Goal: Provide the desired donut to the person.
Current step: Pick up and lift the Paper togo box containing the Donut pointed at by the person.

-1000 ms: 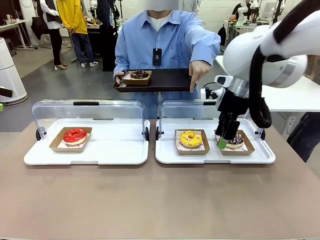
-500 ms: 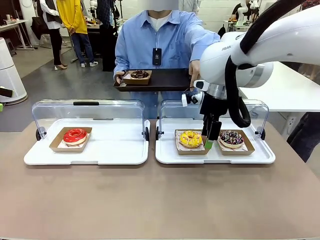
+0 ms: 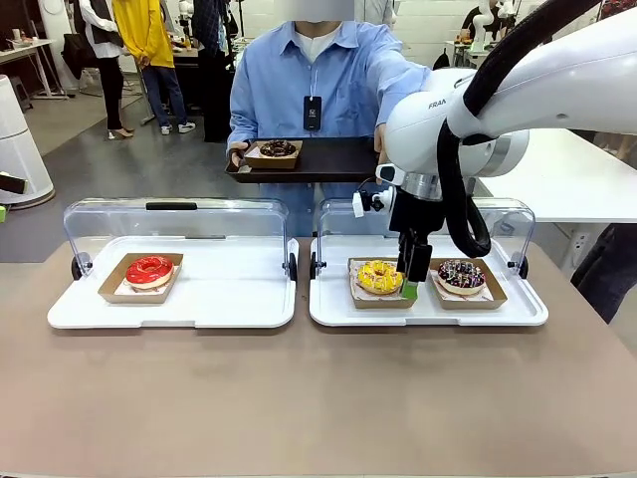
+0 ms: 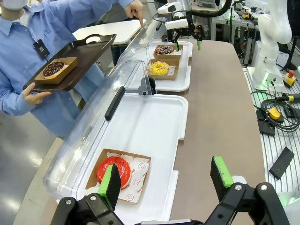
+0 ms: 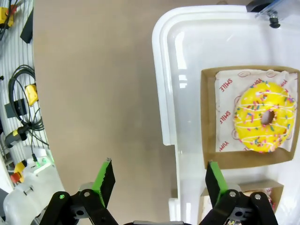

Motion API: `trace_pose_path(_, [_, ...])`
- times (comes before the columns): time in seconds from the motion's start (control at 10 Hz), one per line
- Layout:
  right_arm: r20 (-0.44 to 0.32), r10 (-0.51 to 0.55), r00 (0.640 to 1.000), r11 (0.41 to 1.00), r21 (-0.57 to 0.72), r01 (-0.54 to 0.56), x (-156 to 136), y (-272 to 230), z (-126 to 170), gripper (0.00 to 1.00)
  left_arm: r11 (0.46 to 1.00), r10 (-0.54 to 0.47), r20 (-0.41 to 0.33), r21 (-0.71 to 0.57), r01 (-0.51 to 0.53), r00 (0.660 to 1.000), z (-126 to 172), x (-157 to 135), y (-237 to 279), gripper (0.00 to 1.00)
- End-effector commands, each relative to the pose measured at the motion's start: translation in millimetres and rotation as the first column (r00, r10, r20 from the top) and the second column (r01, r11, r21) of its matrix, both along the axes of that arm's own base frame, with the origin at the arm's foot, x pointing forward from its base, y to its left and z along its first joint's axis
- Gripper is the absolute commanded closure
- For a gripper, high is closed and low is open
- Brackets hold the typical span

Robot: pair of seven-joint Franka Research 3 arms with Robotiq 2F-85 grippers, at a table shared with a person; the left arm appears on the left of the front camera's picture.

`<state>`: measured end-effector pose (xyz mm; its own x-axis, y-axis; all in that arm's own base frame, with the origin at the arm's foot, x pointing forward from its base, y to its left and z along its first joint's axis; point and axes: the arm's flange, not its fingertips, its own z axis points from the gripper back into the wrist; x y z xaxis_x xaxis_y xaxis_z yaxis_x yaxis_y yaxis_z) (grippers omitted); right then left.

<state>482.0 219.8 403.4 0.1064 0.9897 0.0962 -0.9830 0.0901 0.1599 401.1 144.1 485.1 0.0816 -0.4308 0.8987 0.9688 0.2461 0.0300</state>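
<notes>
**Handover not started: no donut lifted yet**

Already with the person, beyond the worktop's far edge: 1 chocolate donut in a card boat on a black tray. Left to do, judging by the layout: grip the wanted donut's boat, lift it, carry it to that tray. Likeliest target: the yellow donut, in the right white tray near the worktop's far right corner, just beside the sprinkled chocolate donut. Over that tray's near rim, level with the gap between the 2 boats: right end effector, jaws spread wide, gripping nothing. Beyond the left end of the left white tray, out of the front view: left end effector, wide open and empty.

Hard to make out: the person's pointing hand, mostly hidden behind the right arm in the front view and cut off at the top of the left wrist view, so the choice between the 2 donuts: unclear. Sprinkled donut cut off at the bottom of the right wrist view. Height of the green pads above the tray: unclear.
</notes>
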Motion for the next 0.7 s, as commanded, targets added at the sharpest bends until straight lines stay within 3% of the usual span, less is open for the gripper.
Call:
trace_pose_path(0.0, [-0.001,0.008,1.000,1.000,0.004,-0.008,0.1,-1.9,-0.9,0.00,1.000,0.014,-0.004,-0.013,-0.014,1.000,1.4,-1.0,-0.1,0.00])
trace_pose_path(0.3, [0.000,0.001,1.000,1.000,0.000,-0.001,0.0,0.0,0.0,0.00,1.000,0.014,-0.004,-0.013,-0.014,1.000,1.4,-1.0,-0.1,0.00])
trace_pose_path(0.6, [0.086,0.062,0.994,0.998,-0.016,-0.061,-2.7,6.8,-10.0,0.00,1.000,0.014,-0.004,-0.013,-0.014,1.000,1.4,-1.0,-0.1,0.00])
